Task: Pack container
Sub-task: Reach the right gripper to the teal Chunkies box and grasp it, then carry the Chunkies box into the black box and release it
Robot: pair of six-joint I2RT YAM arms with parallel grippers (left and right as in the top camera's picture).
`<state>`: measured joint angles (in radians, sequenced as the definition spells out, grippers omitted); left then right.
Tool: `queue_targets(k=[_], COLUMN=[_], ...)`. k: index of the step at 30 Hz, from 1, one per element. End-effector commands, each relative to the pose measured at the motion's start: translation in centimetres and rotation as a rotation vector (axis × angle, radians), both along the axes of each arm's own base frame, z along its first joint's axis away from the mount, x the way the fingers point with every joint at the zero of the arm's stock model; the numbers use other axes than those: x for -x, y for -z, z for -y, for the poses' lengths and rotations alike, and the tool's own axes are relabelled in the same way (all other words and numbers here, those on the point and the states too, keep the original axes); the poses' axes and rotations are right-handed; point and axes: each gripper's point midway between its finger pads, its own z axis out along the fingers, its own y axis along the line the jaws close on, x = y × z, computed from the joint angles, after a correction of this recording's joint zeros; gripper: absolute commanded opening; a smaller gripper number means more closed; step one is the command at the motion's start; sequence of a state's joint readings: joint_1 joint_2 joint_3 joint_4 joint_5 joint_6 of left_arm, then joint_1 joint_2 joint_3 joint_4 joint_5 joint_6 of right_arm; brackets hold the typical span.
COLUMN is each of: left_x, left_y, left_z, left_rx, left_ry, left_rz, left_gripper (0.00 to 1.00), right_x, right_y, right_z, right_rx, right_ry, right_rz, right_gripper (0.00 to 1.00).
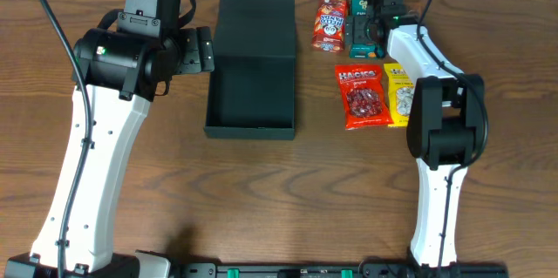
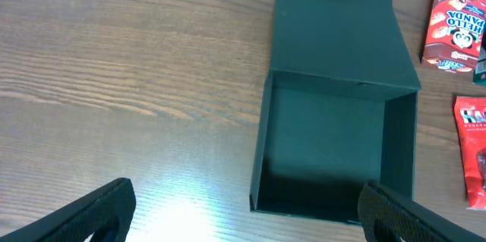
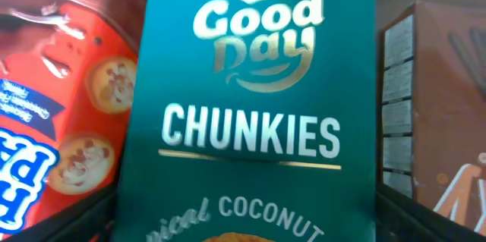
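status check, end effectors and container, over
left end effector open, beside container. right end effector straddling Chunkies box, grip unclear. Lid up, inside empty, nothing in the way.

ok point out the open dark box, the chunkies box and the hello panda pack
container (image 1: 252, 95), overhead view, on its bare inner floor
chunkies box (image 3: 250, 132), right wrist view, on the front face at the name
hello panda pack (image 2: 454, 22), left wrist view, on its red printed front

a: where's free room?
b: centre frame, the container (image 1: 253, 95) stands open-topped; the table (image 1: 261, 200) below it is bare wood.
a: obstacles?
b: upper right, the chunkies box (image 3: 250, 121) is hemmed by a red packet (image 3: 61, 105) and a brown box (image 3: 433, 121).
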<state>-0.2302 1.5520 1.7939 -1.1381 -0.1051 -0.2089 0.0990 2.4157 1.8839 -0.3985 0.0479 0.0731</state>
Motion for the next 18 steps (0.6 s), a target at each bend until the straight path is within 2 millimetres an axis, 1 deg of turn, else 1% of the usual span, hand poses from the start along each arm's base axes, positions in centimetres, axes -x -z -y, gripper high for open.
queue_targets(k=[1, 8, 14, 16, 18], left_x=[0.0, 0.0, 0.0, 0.0, 0.0], left_y=[-0.1, -0.1, -0.1, -0.1, -0.1], left_z=[-0.3, -0.3, -0.3, -0.3, -0.3], left_rx=[-0.013, -0.013, -0.013, -0.013, -0.013], left_ry=[-0.002, -0.002, -0.002, -0.002, -0.002], left_rz=[0.001, 0.002, 0.002, 0.002, 0.002], left_gripper=[0.95, 0.95, 0.95, 0.95, 0.95], right_x=[-0.5, -0.5, -0.8, -1.1, -1.5], right_y=[-0.3, -0.3, -0.8, -1.5, -2.7], right_z=[0.8, 0.8, 0.6, 0.6, 0.5], right_rx=[0.006, -0.003, -0.006, -0.007, -0.009], right_ry=[0.026, 0.038, 0.038, 0.038, 0.037], right_rz=[0.014, 0.014, 0.022, 0.031, 0.047], right_gripper=[0.83, 0.67, 0.64, 0.64, 0.64])
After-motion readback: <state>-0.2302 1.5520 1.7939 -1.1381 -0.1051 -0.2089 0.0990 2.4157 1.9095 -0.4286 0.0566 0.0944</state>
